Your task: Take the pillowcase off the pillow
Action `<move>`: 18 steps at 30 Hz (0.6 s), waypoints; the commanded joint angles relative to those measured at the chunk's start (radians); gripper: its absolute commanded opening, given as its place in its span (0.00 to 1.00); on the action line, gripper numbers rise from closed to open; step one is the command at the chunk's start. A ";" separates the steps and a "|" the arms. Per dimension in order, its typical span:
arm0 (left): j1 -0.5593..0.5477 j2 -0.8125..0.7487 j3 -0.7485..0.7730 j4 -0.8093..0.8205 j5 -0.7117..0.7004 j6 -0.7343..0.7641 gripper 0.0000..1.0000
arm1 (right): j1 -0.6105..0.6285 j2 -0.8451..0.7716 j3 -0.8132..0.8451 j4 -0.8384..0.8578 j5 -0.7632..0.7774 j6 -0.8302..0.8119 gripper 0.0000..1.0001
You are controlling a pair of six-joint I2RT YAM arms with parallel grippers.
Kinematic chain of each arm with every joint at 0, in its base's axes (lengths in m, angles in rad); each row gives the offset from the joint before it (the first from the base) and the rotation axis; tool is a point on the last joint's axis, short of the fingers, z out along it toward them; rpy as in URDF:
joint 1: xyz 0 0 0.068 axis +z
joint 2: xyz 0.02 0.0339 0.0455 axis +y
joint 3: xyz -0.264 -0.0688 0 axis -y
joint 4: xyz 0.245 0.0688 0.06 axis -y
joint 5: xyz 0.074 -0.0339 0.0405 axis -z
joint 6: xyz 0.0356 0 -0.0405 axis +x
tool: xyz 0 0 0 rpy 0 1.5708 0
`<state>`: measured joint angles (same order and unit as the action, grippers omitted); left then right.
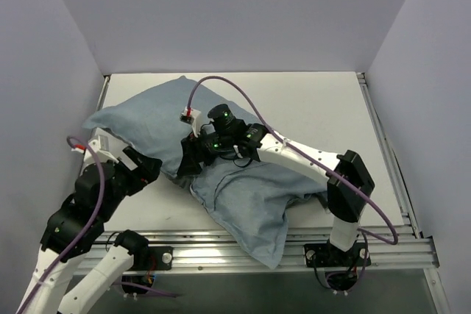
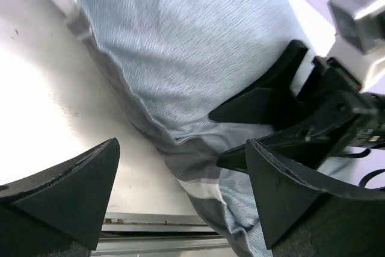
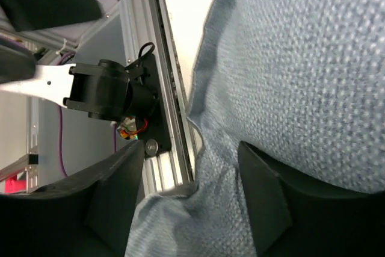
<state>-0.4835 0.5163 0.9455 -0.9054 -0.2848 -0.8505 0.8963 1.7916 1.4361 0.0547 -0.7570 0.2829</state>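
Although a small white-and-red tag (image 1: 188, 115) sits on the right wrist near the centre of the overhead frame, its markings are too small to read.

Container: the light denim-blue fabric pillowcase (image 1: 154, 115) lies diagonally from the upper left of the table to the lower centre. Its lower end hangs over the near rail. It lies limp and creased. The pillow inside is covered by fabric in all three views, so the case is not yet off. A dark grey band with a white stripe (image 2: 201, 185) shows along the case's edge at the bottom centre of the left wrist view.

Right gripper (image 1: 188, 163): raised well above the table at the middle of the case. In its own view the black fingers stand either side of a raised fold of fabric (image 3: 191, 148). I cannot tell whether they pinch it.

Left gripper (image 1: 151, 167): at the left edge of the case, lower left of the overhead frame. Its fingers stand wide apart with nothing held (image 2: 181, 145).

Surface and room: a white table top (image 1: 316, 108), an aluminium rail (image 1: 397, 244) along the near edge, and plain pale lilac walls (image 1: 235, 12) on three sides. A purple cable (image 1: 243, 93) arcs over the right arm.
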 commanded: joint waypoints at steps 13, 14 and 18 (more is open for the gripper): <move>0.005 0.119 0.089 -0.018 -0.036 0.102 0.94 | 0.024 -0.288 0.071 -0.246 0.630 -0.068 0.83; 0.005 0.129 0.082 0.005 -0.024 0.100 0.94 | 0.020 -0.308 0.048 -0.251 0.671 -0.059 0.84; 0.005 0.192 0.036 0.075 -0.002 0.093 0.94 | -0.031 -0.406 -0.080 -0.292 0.791 0.005 0.90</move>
<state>-0.4831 0.6743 1.0035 -0.9295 -0.3164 -0.7723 0.9039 1.4429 1.4288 -0.1772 -0.1463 0.2440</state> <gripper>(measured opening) 0.942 0.893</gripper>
